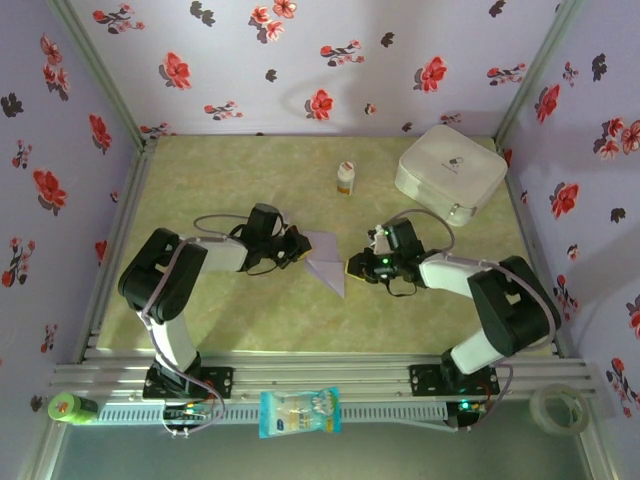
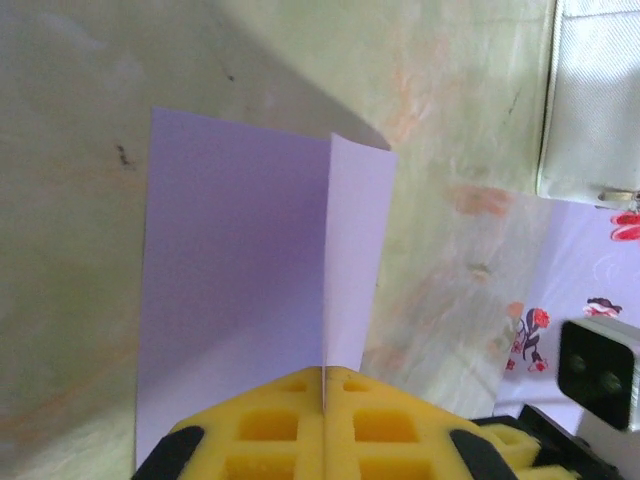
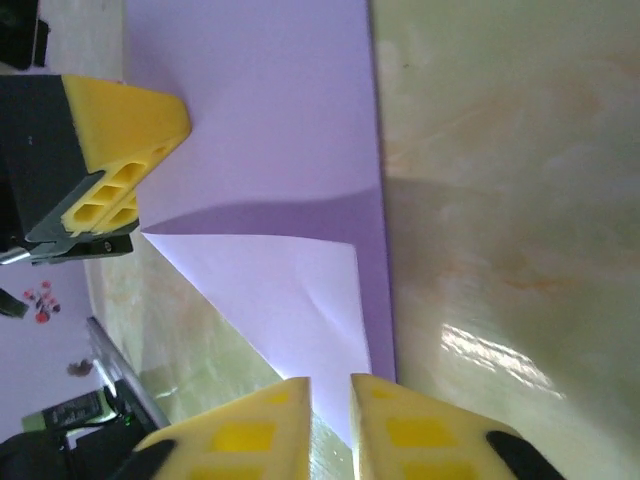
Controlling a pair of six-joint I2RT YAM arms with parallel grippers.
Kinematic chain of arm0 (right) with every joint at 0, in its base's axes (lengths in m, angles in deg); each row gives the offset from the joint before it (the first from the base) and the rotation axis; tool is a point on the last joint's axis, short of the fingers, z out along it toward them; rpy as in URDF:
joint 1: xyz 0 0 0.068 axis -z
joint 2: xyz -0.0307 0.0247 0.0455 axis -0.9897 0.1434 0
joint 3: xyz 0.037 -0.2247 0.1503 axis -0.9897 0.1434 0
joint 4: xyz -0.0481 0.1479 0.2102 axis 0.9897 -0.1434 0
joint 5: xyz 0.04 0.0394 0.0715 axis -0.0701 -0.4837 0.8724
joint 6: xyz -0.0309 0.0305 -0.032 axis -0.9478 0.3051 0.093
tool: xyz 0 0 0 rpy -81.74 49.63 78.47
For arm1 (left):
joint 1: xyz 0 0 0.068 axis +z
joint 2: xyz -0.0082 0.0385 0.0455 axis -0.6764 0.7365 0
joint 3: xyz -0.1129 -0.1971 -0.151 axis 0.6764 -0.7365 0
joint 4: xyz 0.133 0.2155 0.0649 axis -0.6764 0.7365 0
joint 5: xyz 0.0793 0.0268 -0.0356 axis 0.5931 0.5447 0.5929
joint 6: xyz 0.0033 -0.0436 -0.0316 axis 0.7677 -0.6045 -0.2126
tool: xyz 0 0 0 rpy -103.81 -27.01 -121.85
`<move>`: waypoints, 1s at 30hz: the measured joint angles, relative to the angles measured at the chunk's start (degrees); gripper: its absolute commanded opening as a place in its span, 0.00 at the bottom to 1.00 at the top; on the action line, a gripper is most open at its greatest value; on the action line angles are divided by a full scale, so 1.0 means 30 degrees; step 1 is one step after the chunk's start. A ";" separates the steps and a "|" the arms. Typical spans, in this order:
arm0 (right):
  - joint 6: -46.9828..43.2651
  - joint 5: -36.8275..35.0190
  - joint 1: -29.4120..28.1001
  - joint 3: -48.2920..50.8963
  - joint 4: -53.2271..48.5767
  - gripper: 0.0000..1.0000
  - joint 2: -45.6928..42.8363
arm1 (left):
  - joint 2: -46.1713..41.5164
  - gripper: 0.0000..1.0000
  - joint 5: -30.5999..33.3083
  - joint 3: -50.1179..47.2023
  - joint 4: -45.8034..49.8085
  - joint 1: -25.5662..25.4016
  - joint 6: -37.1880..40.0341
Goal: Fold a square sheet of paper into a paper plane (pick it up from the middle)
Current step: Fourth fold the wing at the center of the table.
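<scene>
The lavender sheet of paper (image 1: 325, 262) lies partly folded on the table's middle, one corner flap turned over to a point. My left gripper (image 1: 299, 247) is shut on the sheet's left edge; in the left wrist view the yellow pads (image 2: 280, 425) pinch a raised crease of the paper (image 2: 240, 260). My right gripper (image 1: 356, 268) sits at the sheet's right side, open by a narrow gap (image 3: 330, 400), with the folded flap (image 3: 290, 290) of the paper running toward that gap. The left gripper's yellow finger (image 3: 120, 150) rests on the far part of the sheet.
A white rounded case (image 1: 450, 172) stands at the back right, with a small white bottle (image 1: 345, 178) to its left. A blue-white snack packet (image 1: 299, 412), a tape roll (image 1: 560, 405) and a green object (image 1: 72, 407) lie on the front rail. Flowered walls enclose the table.
</scene>
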 measured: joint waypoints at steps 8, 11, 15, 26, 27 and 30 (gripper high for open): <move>-0.2455 -0.3745 -0.0357 0.0051 -0.3606 0.33 -0.3832 | -0.1996 0.00 0.3410 -0.0743 -0.0007 -0.1887 -0.1537; -0.3300 -0.5552 -0.1749 0.0823 -0.3555 0.34 -0.5158 | -0.2463 0.00 0.4656 -0.1224 0.0066 -0.2834 -0.2200; -0.4554 -0.8109 -0.4641 0.2812 -0.2565 0.37 -0.7235 | -0.2987 0.00 0.6171 -0.1523 0.0991 -0.3832 -0.2798; -0.8240 -1.4338 -0.9493 0.5391 0.0809 0.42 -0.8575 | -0.3504 0.19 0.7125 -0.1588 0.1188 -0.4371 -0.2973; -0.8655 -1.4710 -0.9799 0.5391 0.1107 0.43 -0.8291 | -0.3504 0.19 0.7060 -0.1588 0.1144 -0.4357 -0.2922; -0.9806 -1.5686 -1.0768 0.5384 0.1800 0.43 -0.7111 | -0.3497 0.19 0.6827 -0.1588 0.0991 -0.4335 -0.2834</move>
